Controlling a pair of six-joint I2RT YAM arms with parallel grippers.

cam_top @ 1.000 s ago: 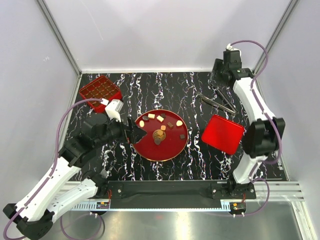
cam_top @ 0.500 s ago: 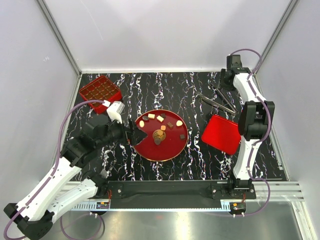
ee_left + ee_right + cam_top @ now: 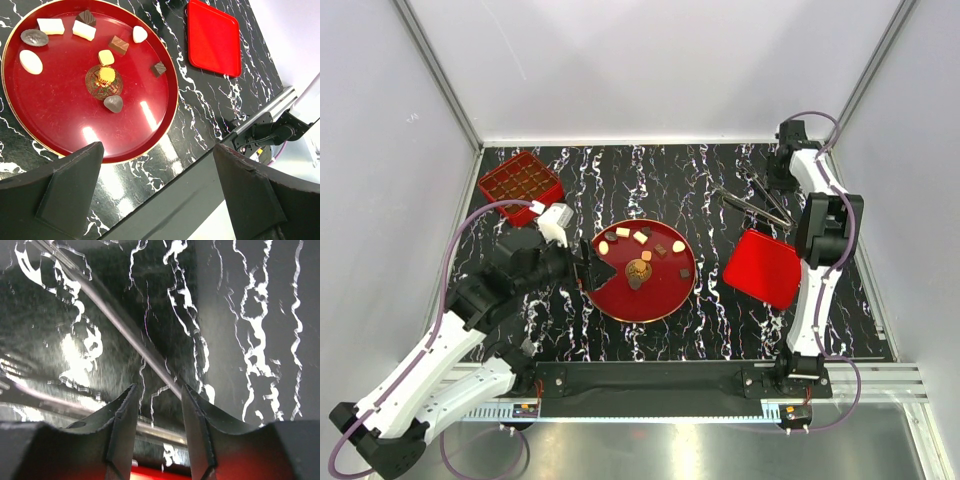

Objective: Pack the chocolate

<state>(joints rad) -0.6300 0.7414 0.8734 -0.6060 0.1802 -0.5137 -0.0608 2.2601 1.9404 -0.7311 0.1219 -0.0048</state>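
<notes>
**A:** How far along is the packing?

**B:** Hardly begun, as I judge it. The chocolate (image 3: 119, 45) all lies on the red plate (image 3: 60, 115) in the middle of the table (image 3: 700, 170). The dark, tan and white pieces are scattered mostly over the plate's far half, and one sits on the gold emblem (image 3: 95, 86).

**A:** Anything in the box?

**B:** The compartment box (image 3: 520, 180) stands at the far left corner, well apart from the plate. From above I can make out no piece in its cells, though they are too small to be sure. The flat red lid (image 3: 765, 268) lies to the right of the plate, off the box.

**A:** And your claws?

**B:** My left claw (image 3: 159, 165) hangs spread wide at the plate's left rim, holding nothing. My right claw (image 3: 159, 389) is down at the tongs (image 3: 755, 205) on the far right. Its jaws stand partly apart, with one metal arm running into the gap. Whether they pinch it, I cannot tell.

**A:** So what is left?

**B:** Nearly everything, I'd say: get hold of the tongs, carry each piece to a cell, then put the lid on the box
</notes>
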